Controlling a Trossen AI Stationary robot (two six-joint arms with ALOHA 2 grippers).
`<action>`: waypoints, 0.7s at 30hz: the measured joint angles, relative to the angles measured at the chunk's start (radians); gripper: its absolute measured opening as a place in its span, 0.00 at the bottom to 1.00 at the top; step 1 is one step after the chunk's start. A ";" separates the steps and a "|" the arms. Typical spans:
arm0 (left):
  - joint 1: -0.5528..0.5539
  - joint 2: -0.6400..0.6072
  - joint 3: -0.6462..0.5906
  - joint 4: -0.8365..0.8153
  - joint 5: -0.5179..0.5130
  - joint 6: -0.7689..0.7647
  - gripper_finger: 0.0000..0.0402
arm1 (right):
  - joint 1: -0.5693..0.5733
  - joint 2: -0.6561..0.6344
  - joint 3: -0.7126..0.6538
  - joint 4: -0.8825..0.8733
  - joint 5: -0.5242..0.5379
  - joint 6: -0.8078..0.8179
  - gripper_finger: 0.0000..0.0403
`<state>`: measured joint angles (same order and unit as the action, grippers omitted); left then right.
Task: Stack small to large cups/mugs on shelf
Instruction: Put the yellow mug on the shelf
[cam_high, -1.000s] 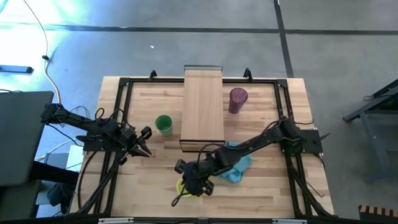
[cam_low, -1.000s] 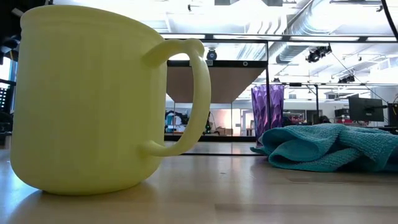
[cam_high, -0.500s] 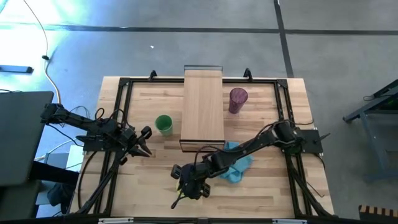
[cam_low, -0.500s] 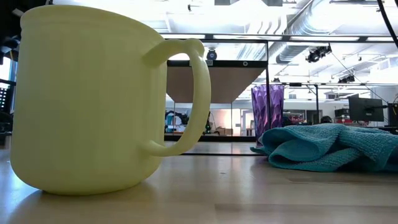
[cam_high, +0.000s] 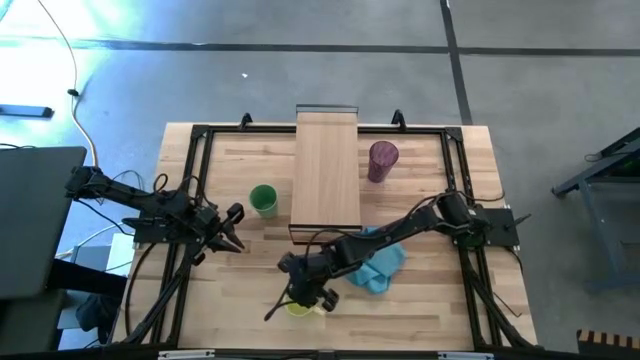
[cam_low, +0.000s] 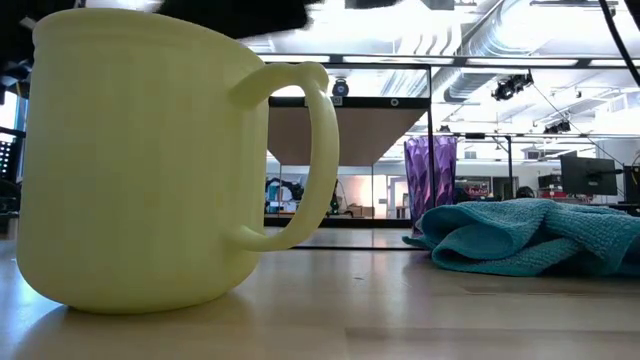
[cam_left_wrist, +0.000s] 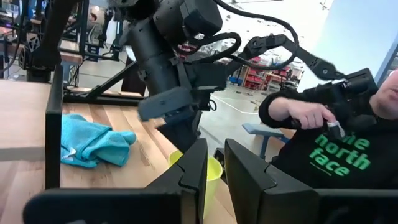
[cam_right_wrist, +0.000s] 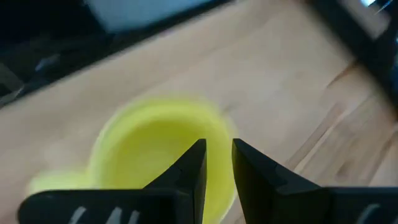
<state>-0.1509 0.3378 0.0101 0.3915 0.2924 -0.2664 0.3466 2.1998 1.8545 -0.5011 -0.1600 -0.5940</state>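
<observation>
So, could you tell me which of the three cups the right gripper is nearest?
The yellow mug, directly below the right gripper; the green cup and purple tumbler stand farther off.

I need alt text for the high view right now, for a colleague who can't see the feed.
Overhead: the right end effector is over the yellow mug near the table's front edge, beside a blue cloth. The left end effector waits near the green cup; the purple tumbler stands right of the empty shelf.
</observation>
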 joint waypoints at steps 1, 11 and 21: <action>0.000 0.000 0.000 -0.006 0.000 0.000 0.12 | 0.000 0.000 0.014 -0.056 0.000 0.016 0.17; 0.000 0.000 0.000 -0.017 -0.016 -0.001 0.12 | 0.033 -0.003 0.109 -0.263 -0.011 0.102 0.17; 0.000 0.000 0.000 -0.022 -0.024 -0.018 0.12 | 0.066 -0.002 0.113 -0.302 -0.011 0.100 0.17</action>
<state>-0.1509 0.3378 0.0101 0.3698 0.2688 -0.2848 0.4125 2.1974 1.9675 -0.8031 -0.1711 -0.4942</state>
